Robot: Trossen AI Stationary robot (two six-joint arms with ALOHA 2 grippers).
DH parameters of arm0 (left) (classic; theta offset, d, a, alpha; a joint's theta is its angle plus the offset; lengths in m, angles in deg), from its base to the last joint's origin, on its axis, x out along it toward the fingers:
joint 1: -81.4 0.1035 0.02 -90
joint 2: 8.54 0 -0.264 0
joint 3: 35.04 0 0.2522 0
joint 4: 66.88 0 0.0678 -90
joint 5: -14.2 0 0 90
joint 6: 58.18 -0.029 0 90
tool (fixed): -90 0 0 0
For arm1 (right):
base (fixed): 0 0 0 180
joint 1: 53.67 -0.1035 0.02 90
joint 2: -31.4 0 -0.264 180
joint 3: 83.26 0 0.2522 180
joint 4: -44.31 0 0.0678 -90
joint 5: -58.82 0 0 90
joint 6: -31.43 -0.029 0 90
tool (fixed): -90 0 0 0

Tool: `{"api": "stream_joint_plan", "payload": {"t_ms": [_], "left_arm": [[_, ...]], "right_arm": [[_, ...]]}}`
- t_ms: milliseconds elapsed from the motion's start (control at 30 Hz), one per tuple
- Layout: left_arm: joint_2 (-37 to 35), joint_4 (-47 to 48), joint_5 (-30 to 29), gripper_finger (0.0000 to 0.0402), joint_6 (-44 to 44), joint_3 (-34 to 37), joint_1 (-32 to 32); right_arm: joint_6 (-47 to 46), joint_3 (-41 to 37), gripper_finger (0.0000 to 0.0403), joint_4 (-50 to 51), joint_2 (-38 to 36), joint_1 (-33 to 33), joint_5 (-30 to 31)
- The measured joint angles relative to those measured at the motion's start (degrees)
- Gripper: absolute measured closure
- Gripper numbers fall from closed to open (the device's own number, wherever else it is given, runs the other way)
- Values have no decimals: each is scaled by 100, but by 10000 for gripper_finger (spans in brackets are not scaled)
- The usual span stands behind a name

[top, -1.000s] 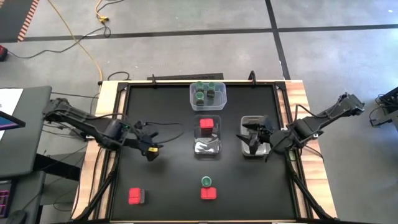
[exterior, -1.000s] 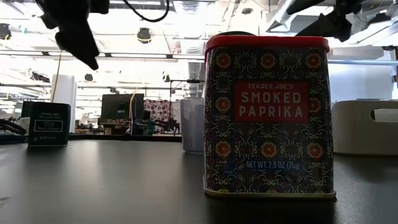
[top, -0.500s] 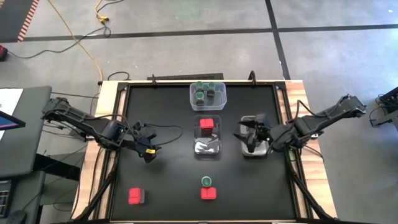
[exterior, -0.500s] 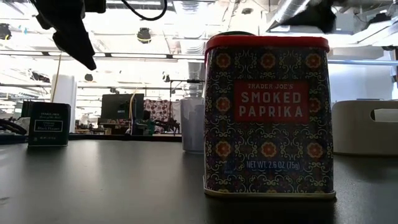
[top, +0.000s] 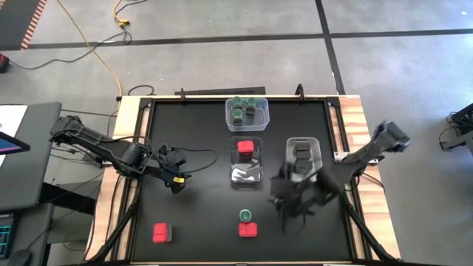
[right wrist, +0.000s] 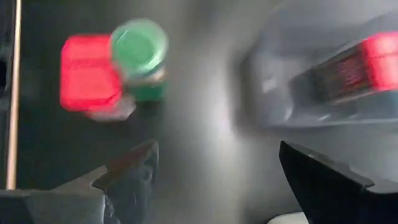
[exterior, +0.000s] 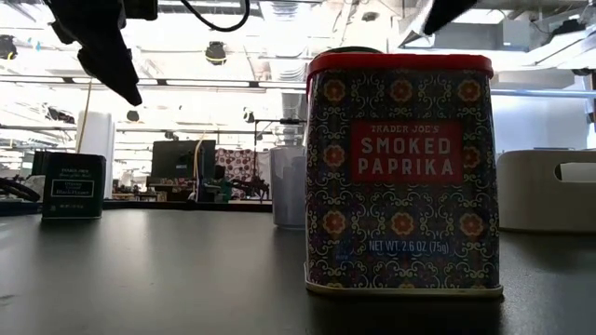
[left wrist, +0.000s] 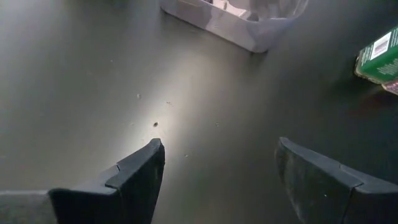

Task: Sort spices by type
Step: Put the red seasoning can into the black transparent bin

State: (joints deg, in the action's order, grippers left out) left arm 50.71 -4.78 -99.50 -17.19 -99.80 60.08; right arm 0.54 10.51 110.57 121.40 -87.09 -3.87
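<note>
You have a black table top (top: 199, 214) edged by pale wooden rails (top: 126, 133) in the middle of the high view. Three clear plastic tubs sit on it: one (top: 247, 111) at the upper centre, one (top: 247, 162) just below it, one (top: 303, 159) to the right of centre. Around the table lies grey concrete floor (top: 222, 66) crossed by dark lines, with a yellow cable (top: 92, 48) winding at the upper left. A grey desk (top: 26, 155) stands at the left edge. In the low view, a monitor (exterior: 174, 158) shows far behind.
</note>
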Motion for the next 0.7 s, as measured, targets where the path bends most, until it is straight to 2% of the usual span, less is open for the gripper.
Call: {"api": "stream_joint_plan", "payload": {"t_ms": [100,233,500,700], "left_arm": [[0,48,112,110,-2,0,0],[0,79,297,110,-54,0,0],[0,74,415,110,-237,0,-125],[1,72,413,110,-212,0,-273]], "right_arm": [[-217,457,42,467,696,-166,-386],[-744,758,42,466,1426,-379,-823],[-1117,856,42,-617,2389,-782,-852],[-1185,856,42,-1078,2797,-724,-797]]}}
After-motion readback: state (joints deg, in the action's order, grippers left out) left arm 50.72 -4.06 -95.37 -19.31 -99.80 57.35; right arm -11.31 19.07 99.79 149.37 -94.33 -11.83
